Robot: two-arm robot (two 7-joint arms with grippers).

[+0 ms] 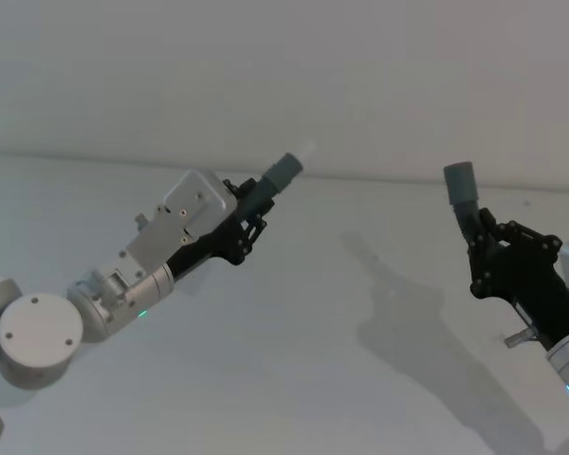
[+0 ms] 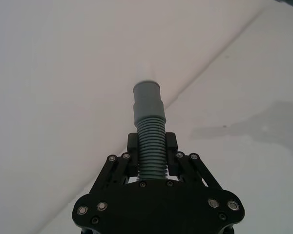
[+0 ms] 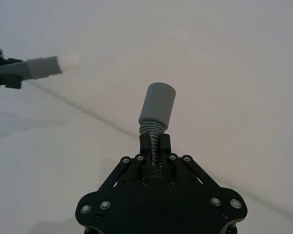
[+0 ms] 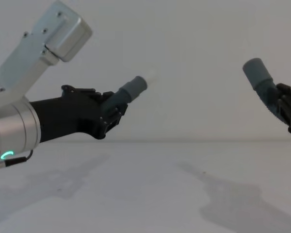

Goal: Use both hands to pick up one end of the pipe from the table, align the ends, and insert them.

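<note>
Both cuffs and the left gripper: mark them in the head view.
Left cuff [image 1: 283,173]: head view, middle of its grey sleeve.
Right cuff [image 1: 460,182]: head view, middle of its side.
Left gripper [image 1: 249,210]: head view, between its fingertips.

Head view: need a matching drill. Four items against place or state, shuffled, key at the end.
Items
1. left claw
2. right claw
3. white tip
4. table

Place or state
A. white surface under both claws
B. shut on the right pipe, below its near-upright grey end
C. juts from the slanted grey end
D. shut on the left pipe, raised at the view's left

Pairs: 1-D, 2-B, 3-C, 4-A
</note>
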